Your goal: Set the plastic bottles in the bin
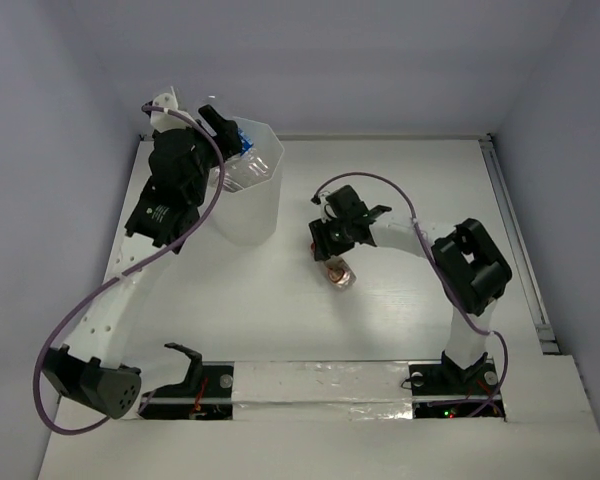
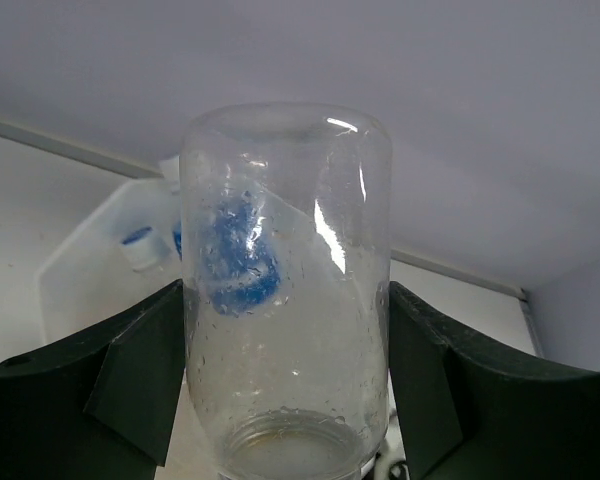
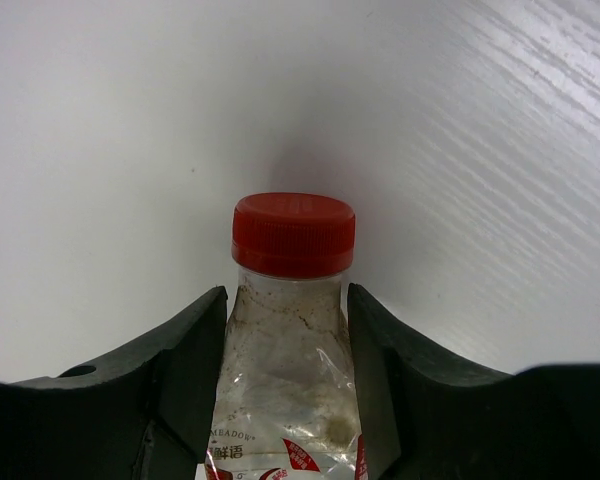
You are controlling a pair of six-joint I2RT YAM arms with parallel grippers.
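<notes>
1. The left pincer [image 2: 285, 380] is pinching a clear bottle [image 2: 285, 250] right over the bin [image 1: 250, 215].
2. The bin is standing on the surface [image 1: 400, 180], far left.
3. The right pincer [image 3: 285, 340] is pinching a red-cap bottle [image 3: 292, 230] near the middle.

Translucent white bin [image 1: 252, 215], red-capped bottle [image 3: 285, 390], clear bottle [image 2: 285, 330]

Bright even white light, soft faint shadows, glare streak on clear bottle [image 2: 285, 300]
</notes>
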